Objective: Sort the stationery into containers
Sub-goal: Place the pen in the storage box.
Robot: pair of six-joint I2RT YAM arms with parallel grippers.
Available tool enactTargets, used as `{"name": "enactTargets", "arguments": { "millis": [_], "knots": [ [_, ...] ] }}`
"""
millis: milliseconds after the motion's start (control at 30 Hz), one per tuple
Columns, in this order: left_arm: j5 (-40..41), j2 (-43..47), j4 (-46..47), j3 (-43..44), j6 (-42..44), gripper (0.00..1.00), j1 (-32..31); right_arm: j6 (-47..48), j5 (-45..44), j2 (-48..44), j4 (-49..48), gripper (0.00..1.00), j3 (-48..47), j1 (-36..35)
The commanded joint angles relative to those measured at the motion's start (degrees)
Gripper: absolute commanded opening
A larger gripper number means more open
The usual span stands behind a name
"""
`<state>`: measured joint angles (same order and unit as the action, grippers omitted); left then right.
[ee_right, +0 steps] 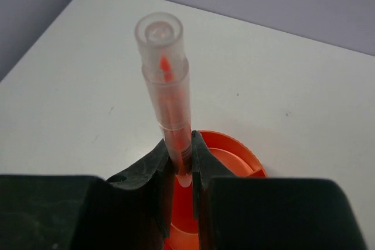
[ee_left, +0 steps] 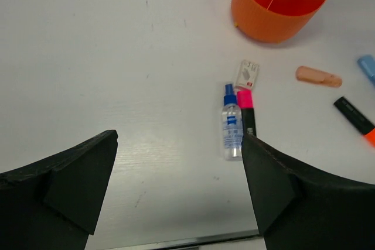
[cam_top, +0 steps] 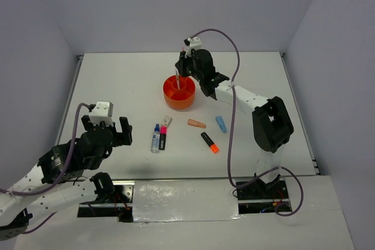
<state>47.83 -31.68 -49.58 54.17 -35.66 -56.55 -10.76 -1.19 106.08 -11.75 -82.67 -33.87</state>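
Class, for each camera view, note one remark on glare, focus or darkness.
Top external: glare on the shiny strip at the near edge. Left wrist: left gripper dark and soft-edged up close, pink-black highlighter sharp. Right wrist: pen soft-edged up close, right gripper underexposed, nearly featureless black.

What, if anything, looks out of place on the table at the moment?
Nothing looks spilled or damaged. One oddity: a small printed white tag by the pink end of the pink-black highlighter, not a pen.
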Motion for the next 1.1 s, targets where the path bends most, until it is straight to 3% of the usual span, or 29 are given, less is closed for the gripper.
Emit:
{"name": "enactTargets", "arguments": {
  "millis": [0, 233, 467, 767, 900, 1067],
  "knots": [
    [0.3, 2.8, 2.9, 0.3, 2.8, 0.99, 0.0, 3.1, -2.8, 0.7, -1.4, 0.0, -2.2, -0.1],
    [-1.3, 3.0, 5.8, -2.1, 4.5, 0.99, 0.9, 1.4, -2.2, 0.1, -6.7, 0.01, 4.9, -0.1],
    [-5.1, 0.3, 6.8, -2.1, 5.9, 0.99, 2.5, 0.0, -0.7, 2.2, -8.5, 0.03, 6.2, -0.1],
    [-7.8, 0.1, 8.3, -2.7, 7.4, 0.99, 4.2, -0.3, 0.4, 1.7, -10.0, 0.22, 8.8, -0.1],
    [-8.3, 0.4, 8.5, -2.8, 7.7, 0.99, 4.4, -0.7, 0.5, 0.4, -10.7, 0.47, 10.7, -0.4],
    [-8.9, 0.5, 8.8, -2.8, 8.1, 0.99, 4.5, 0.0, 0.2, -0.7, -9.5, 0.58, 10.8, -1.0]
  ]
}}
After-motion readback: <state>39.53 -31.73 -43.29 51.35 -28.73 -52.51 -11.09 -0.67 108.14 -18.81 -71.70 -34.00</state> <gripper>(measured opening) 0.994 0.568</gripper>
